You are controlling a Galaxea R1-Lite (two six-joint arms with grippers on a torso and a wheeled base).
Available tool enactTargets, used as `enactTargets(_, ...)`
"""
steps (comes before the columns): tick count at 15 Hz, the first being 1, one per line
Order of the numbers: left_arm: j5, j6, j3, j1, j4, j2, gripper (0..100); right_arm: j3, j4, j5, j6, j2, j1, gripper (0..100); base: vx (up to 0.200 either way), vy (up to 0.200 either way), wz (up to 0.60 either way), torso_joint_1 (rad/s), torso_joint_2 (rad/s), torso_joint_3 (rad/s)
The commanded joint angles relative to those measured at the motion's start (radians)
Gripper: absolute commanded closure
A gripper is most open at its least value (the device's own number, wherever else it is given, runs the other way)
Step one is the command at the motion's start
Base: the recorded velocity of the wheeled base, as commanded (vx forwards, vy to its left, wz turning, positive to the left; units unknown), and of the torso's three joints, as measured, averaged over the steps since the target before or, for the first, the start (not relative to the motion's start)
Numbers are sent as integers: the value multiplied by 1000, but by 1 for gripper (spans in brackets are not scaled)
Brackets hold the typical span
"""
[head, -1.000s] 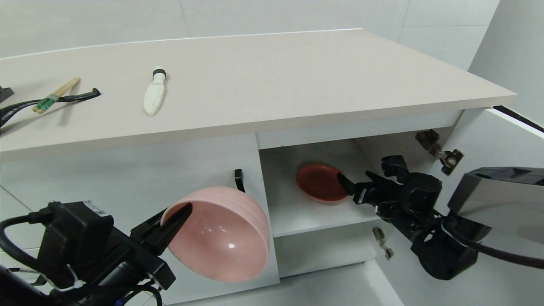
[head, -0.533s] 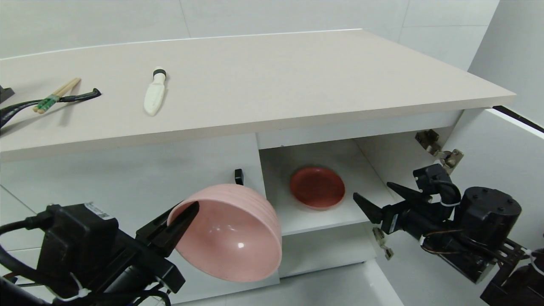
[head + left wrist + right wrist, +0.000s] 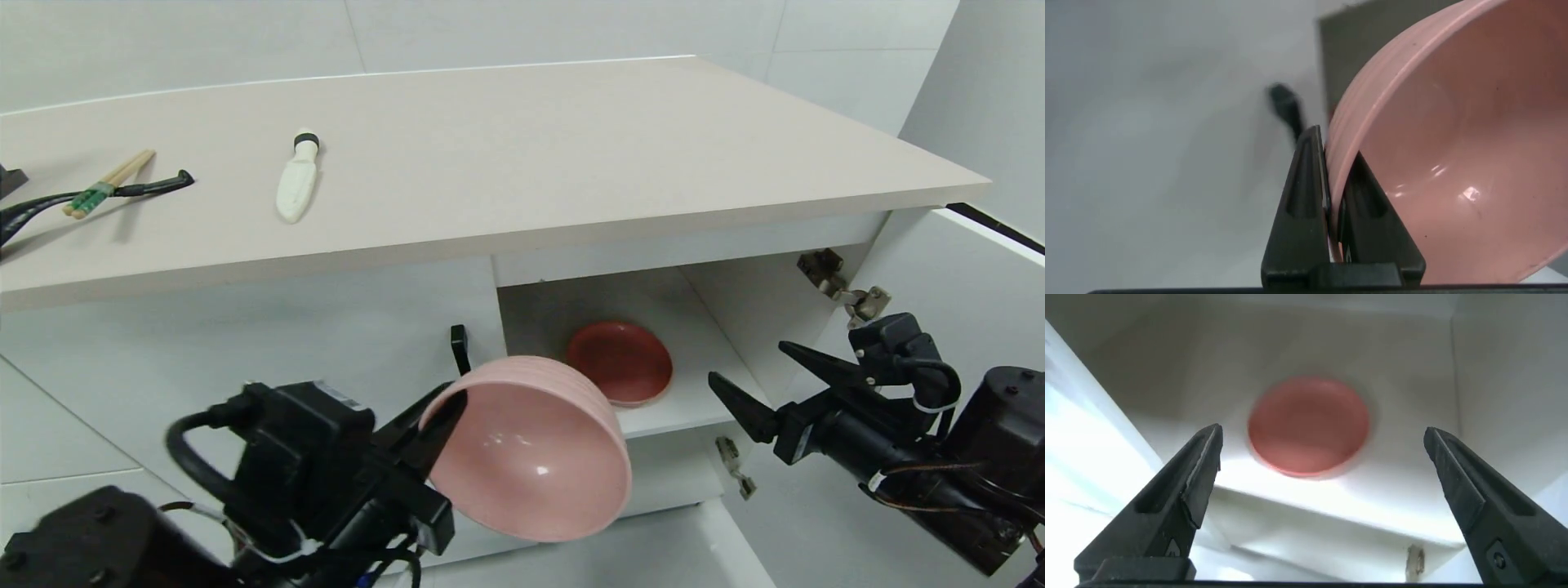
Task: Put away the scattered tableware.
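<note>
L fingers (image 3: 441, 416) clamp the pink bowl (image 3: 539, 457) by its rim, one inside, one outside. Bowl hangs tilted just in front of the open cupboard shelf (image 3: 678, 412). R fingers (image 3: 739, 406) are spread wide and empty, w/ the red plate (image 3: 620, 371) on the shelf just beyond them. Looks like plate's stowed, bowl next. Chopsticks (image 3: 106, 181) & white utensil (image 3: 298, 175) are left on the table (image 3: 531, 147), well apart from both. No readable print on any tableware.

On the bench (image 3: 571, 147), chopsticks (image 3: 106, 181) lie left of the knife (image 3: 298, 180); below, the plate (image 3: 620, 362) sits on the cabinet shelf (image 3: 539, 335), the bowl (image 3: 531, 449) before it, leftward.
</note>
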Motion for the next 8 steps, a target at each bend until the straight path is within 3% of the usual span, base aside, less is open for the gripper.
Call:
enactTargets(1,68,-1,-76,-62,-1,148,100,1,-2,1,-1,-27,0,0,0,0,0,0,0,0)
enactTargets(4,201,2,-173,-63,-1,235,100,-5,-2,1,-1,-47,0,0,0,0,0,0,0,0)
enactTargets(8,269,-1,-262,-63,-1,330,100,-5,-2,1,-1,-73,6,0,0,0,0,0,0,0)
